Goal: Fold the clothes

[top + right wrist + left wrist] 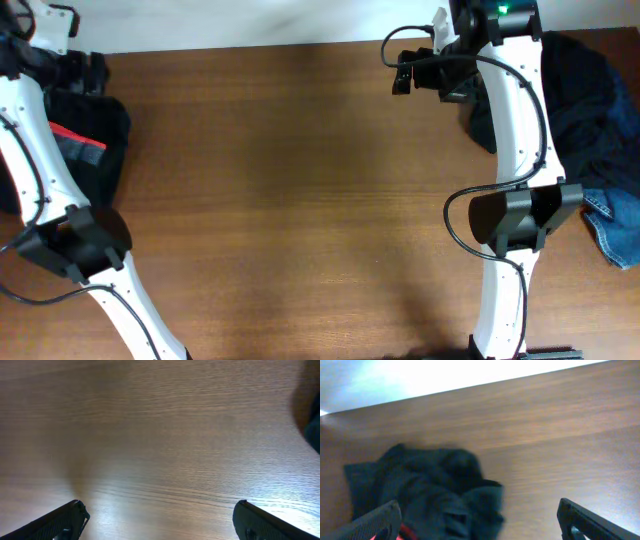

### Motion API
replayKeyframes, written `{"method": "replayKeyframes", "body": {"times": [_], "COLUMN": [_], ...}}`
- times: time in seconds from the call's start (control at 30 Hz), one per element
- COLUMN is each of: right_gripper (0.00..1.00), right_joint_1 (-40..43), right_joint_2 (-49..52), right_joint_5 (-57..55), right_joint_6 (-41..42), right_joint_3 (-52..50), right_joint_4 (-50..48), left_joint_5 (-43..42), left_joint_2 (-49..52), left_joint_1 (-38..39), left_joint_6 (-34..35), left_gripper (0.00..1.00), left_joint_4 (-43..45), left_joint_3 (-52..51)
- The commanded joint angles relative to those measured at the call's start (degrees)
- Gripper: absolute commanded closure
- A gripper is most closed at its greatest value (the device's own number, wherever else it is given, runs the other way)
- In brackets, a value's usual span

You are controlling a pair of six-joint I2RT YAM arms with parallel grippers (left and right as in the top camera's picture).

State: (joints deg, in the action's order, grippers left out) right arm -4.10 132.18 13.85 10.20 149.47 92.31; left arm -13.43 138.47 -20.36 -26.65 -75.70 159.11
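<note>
Black clothes bunched at the far left corner of the worktop, long axis along the left edge, red-and-grey banded piece among them. Directly under the left tool, fingers wide apart, gripping nothing. Darker heap and denim jeans strung along the right edge, just right of the right tool, likewise spread, over bare wood.

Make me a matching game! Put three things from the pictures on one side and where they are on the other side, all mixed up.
Things:
1. black pile with a red stripe
2. blue jeans
3. right gripper

Places:
A. open, over bare wood
B. left end of the table
C. right edge of the table

Pairs: 1-B, 2-C, 3-A
</note>
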Motion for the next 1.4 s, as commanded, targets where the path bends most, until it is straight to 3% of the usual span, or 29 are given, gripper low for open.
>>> {"method": "replayKeyframes", "body": {"times": [0.0, 0.3, 0.63, 1.07, 1.37], "right_gripper": [0.01, 0.01, 0.01, 0.01, 0.01], "right_joint_1": [0.11, 0.11, 0.22, 14.34, 15.37], "right_joint_2": [-0.46, -1.36, -9.55, -21.90, -22.18], "right_joint_5": [-3.98, -13.49, -22.27, -18.38, -18.36], "right_joint_6": [-0.96, -0.83, -0.70, 2.71, 2.71], "right_joint_3": [0.46, 2.56, 3.30, 3.28, 3.28], "right_joint_4": [-0.13, 3.13, 5.03, 5.03, 5.01], "left_joint_5": [-5.20, -5.25, -5.27, -4.98, -3.10], "left_joint_2": [0.15, 0.15, 0.15, 0.15, 0.17], "left_joint_1": [2.45, 10.64, 19.37, 26.32, 26.32], "left_joint_6": [2.78, 6.58, 11.23, 14.43, 14.43], "left_gripper": [0.01, 0.01, 0.01, 0.01, 0.01], "left_joint_4": [-3.08, -12.79, -16.65, -20.96, -20.98], "left_joint_3": [4.39, 11.52, 13.68, 13.68, 13.66]}}
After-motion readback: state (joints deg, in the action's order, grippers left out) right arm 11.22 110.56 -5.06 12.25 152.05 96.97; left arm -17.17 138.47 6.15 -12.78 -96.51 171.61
